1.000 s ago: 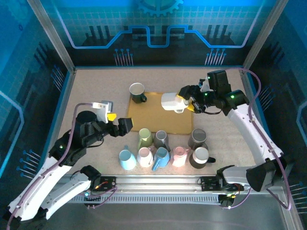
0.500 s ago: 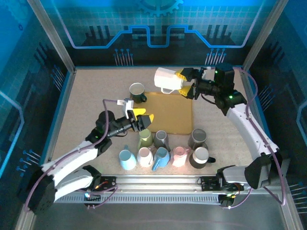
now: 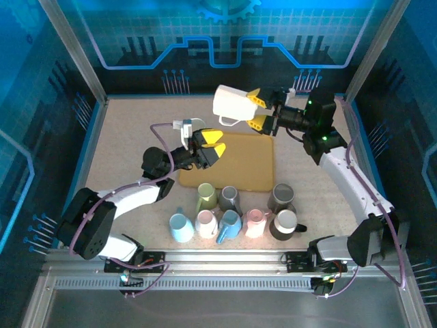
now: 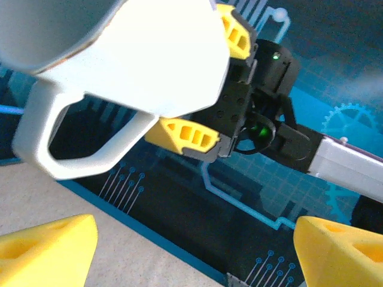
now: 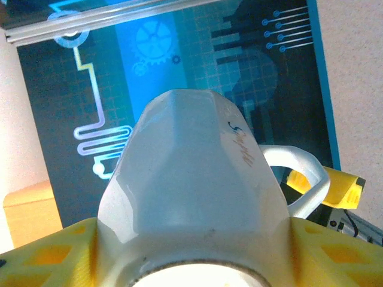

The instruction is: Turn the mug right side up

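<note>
Left gripper [image 3: 214, 145] hovers over the mat's [image 3: 252, 174] left edge, fingers spread wide and aimed at the mug [image 3: 229, 102], so I'd guess it's lined up for a handoff. Right gripper [image 3: 256, 109] clamps the mug by its body, up in the air toward the table's [image 3: 136, 123] far edge, on its side, handle hanging toward the left one.
</note>
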### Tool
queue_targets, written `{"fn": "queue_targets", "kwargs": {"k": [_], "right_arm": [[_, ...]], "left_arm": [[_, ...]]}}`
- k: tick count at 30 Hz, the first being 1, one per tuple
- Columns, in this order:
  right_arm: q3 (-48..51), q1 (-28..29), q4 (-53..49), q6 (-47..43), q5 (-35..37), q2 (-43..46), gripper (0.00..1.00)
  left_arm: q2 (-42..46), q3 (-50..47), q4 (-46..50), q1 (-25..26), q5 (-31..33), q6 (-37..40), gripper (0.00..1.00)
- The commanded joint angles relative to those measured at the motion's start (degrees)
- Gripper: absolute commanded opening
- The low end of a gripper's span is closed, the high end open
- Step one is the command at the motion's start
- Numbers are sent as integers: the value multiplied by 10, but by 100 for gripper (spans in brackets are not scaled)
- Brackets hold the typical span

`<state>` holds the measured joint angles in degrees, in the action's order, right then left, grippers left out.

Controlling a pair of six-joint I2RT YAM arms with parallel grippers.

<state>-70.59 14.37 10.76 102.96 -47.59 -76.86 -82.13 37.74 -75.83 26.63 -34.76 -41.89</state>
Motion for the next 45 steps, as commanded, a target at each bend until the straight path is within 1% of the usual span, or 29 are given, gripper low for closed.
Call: {"fn": "queue_targets", "kwargs": {"k": [1, 4, 8, 15, 17, 20, 23, 25, 27, 29, 32, 36, 37, 38, 40, 42, 44, 45], "right_arm": [[-13, 13, 108, 22, -31, 11, 24], [-11, 22, 125, 25, -39, 12, 22], [1, 30, 136, 28, -43, 21, 21], [43, 35, 164, 40, -54, 46, 21], [56, 36, 166, 40, -54, 56, 21], [74, 44, 175, 44, -53, 70, 20], [84, 65, 170, 36, -46, 87, 20], [90, 79, 166, 30, -38, 95, 20], [96, 87, 171, 32, -32, 98, 20], [101, 93, 173, 31, -30, 99, 20], [111, 96, 179, 32, -26, 101, 19], [123, 97, 176, 30, -25, 103, 19], [124, 98, 176, 28, -25, 102, 20], [125, 98, 177, 23, -25, 102, 25], [121, 98, 161, -2, -24, 104, 46], [115, 98, 110, -46, -14, 114, 64], [110, 96, 79, -75, -7, 120, 78], [108, 92, 69, -87, -5, 122, 82]], "left_arm": [[-20, 27, -45, -18, -33, -1, 86], [-41, 42, -45, -33, -49, -40, 86], [-59, 59, -45, -33, -70, -49, 85], [-38, 51, -44, -42, -68, 13, 83], [-35, 52, -45, -50, -72, 19, 80], [-39, 58, -45, -63, -77, 17, 80], [-42, 74, -45, -68, -97, 14, 77], [-50, 95, -45, -61, -132, -4, 70], [-52, 102, -45, -50, -159, -4, 63], [-46, 97, -45, -41, -162, 5, 55], [-29, 88, -45, -37, -167, 26, 36], [-1, 72, -44, -43, -177, 54, 3], [6, 68, -44, -46, -178, 57, 0], [13, 65, -43, -50, -177, 60, 0], [29, 58, -32, -54, -175, 66, 0], [48, 53, -11, -57, -176, 76, 0], [71, 49, 24, -58, -177, 98, 0], [88, 44, 53, -58, -176, 118, 0]]}}
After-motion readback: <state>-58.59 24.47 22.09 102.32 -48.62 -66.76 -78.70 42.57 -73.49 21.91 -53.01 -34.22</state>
